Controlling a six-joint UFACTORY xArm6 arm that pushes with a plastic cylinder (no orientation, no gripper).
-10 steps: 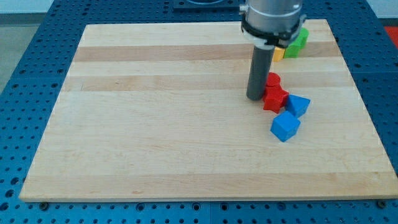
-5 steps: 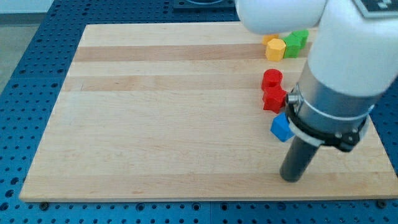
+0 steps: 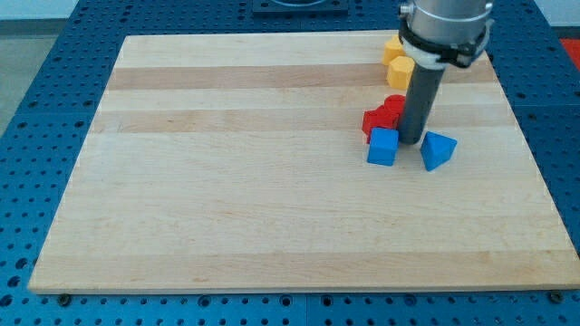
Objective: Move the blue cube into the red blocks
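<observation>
The blue cube [image 3: 382,147] sits right of the board's middle, touching the lower edge of the red blocks. Two red blocks stand just above it: one [image 3: 374,120] to the upper left and one [image 3: 394,106] partly hidden behind the rod. My tip [image 3: 410,141] rests on the board right beside the blue cube's right side, between it and a blue wedge-shaped block [image 3: 437,149]. The rod hides part of the red blocks.
Two yellow blocks [image 3: 398,71] lie near the board's top edge, right of centre, partly hidden by the arm. The wooden board [image 3: 227,163] lies on a blue perforated table [image 3: 36,109].
My tip swung from the board's lower right up to the blue cube's right side. The blue cube moved up and left against the red blocks, which shifted left. The other blue block stands apart to the right.
</observation>
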